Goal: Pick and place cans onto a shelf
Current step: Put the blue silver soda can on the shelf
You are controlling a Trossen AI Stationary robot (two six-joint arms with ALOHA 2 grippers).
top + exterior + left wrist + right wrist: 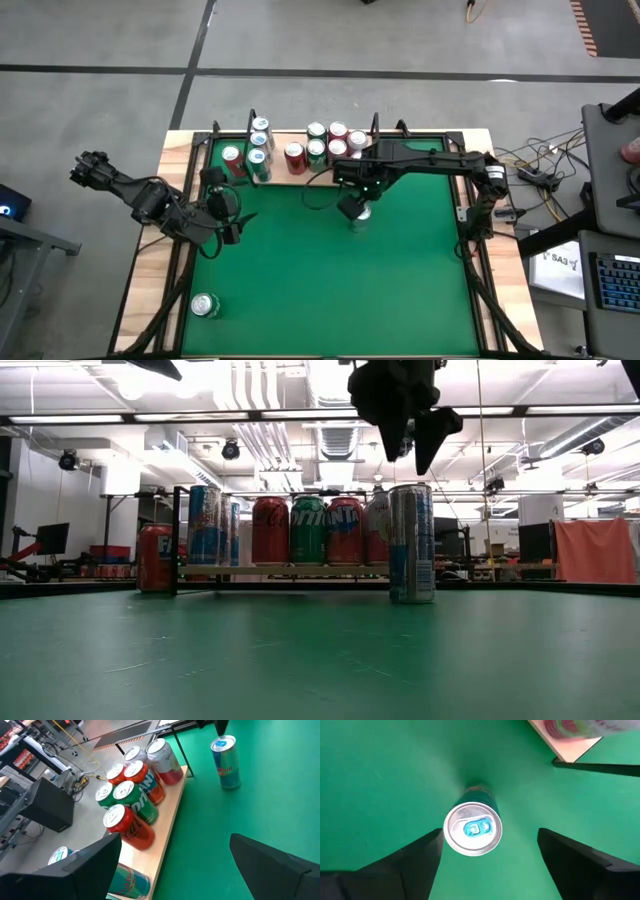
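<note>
Fingers of the right hand (487, 857) are hanging spread above an upright blue can (472, 829) standing free on the green desk (400, 280) before the shelf (167, 827), while the left hand (228, 222) is waiting open.

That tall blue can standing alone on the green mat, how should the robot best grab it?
Probably from straight above, closing on the round sides just below the silver top. The blue can stands upright and apart from the shelf, with bare table all round. The right gripper already hangs open over it, one finger on each side.
</note>
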